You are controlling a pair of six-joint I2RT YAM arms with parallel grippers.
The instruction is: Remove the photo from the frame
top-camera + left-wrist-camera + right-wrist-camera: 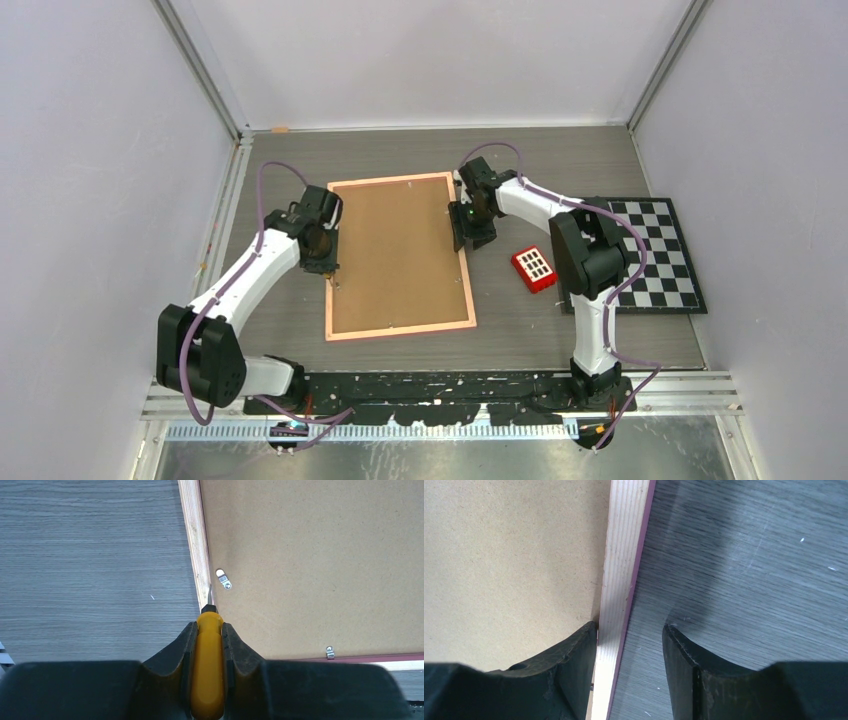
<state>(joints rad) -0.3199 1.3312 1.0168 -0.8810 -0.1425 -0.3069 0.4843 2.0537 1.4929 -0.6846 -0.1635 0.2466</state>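
Note:
The frame (400,255) lies face down on the table, its brown fibreboard back up and its thin pink border around it. The photo is hidden under the back panel. My left gripper (325,265) is shut on a yellow-handled screwdriver (209,665). The screwdriver's tip rests at the frame's left border, beside a small metal clip (223,579). A second clip (329,652) sits at the near border. My right gripper (465,240) is open and straddles the frame's right border (621,580), with one finger on the panel and the other over the table.
A small red block with white squares (533,268) lies right of the frame. A black-and-white checkerboard (650,255) lies at the far right under the right arm. Grey walls enclose the table on three sides.

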